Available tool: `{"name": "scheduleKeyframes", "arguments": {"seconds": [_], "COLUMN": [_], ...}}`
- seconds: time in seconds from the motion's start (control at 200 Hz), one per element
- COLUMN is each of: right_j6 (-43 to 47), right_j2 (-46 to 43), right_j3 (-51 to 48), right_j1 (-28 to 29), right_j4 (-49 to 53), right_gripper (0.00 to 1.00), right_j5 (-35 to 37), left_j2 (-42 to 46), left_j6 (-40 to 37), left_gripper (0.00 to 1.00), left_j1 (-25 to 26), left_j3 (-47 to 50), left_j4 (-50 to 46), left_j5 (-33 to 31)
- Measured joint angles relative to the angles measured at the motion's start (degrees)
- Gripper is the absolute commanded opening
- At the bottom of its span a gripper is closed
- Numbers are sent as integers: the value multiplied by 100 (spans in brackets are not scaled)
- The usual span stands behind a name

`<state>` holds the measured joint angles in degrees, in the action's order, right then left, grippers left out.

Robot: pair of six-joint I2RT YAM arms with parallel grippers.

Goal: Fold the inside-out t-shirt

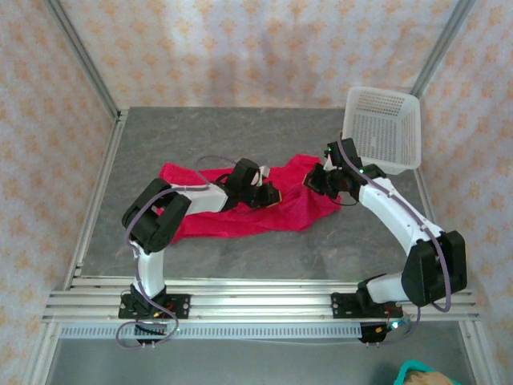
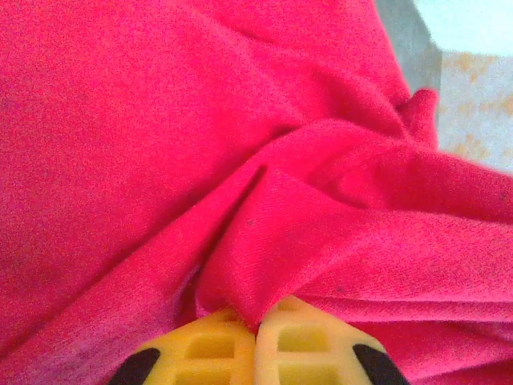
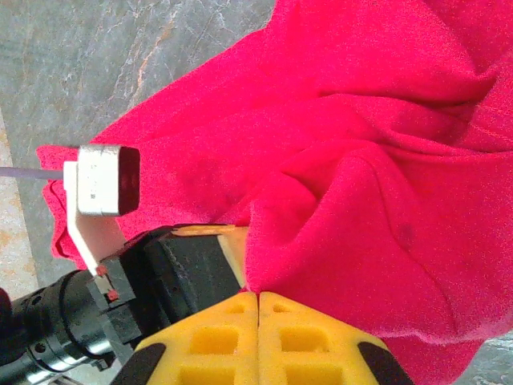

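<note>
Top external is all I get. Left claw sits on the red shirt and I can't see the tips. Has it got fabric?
Observer: Yes. In the left wrist view the left claw is shut, with a ridge of the t-shirt pinched between its yellow fingers.
Operator: Right side?
Observer: The right claw is shut too, with a bunched fold caught at its tips.
Operator: Clearance between them?
Observer: Tight. The right wrist view has the left claw's black body just left of the right claw. Whether they touch, I can't tell.
</note>
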<state>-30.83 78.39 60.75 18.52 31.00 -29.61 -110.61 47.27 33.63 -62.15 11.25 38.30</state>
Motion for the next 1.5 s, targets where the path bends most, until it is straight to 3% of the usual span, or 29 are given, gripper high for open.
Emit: {"name": "scheduleKeyframes", "arguments": {"seconds": [0.35,0.565,0.605,0.711,0.771,0.851,1.001,1.246,1.336,1.416,1.501], "right_j6": [264,428,446,435,422,372,50,-330,-391,-463,-468], "right_j2": [216,424,439,409,321,109,-142,656,857,1069,1381], "right_j3": [-579,-577,-555,-466,-444,-409,-352,-361,-367,-367,-352], "right_j1": [2,7,7,4,7,94,542,1169,1207,1228,1263], "right_j4": [-26,-83,-39,216,378,516,306,-173,-227,-323,-428], "right_gripper": [0,0,7,36,40,35,2,1,9,28,43], "right_j5": [330,680,793,1121,1257,1292,1069,710,726,730,737], "left_j2": [1344,1628,1635,1635,1585,1377,1095,1058,1058,1058,1058], "left_j6": [-820,-1047,-1058,-968,-857,-704,-501,-420,-420,-420,-420], "left_gripper": [0,0,0,0,0,0,0,0,0,0,0], "left_j1": [-297,-175,-175,-173,-160,-57,199,199,201,201,201], "left_j3": [-1294,-1370,-1274,-857,-588,-293,190,223,221,221,221], "left_j4": [-2022,-2710,-2717,-2496,-2223,-1786,-1290,-1032,-1032,-1032,-1032], "left_j5": [-332,-321,-321,-313,-306,-326,-367,-444,-450,-450,-452]}}
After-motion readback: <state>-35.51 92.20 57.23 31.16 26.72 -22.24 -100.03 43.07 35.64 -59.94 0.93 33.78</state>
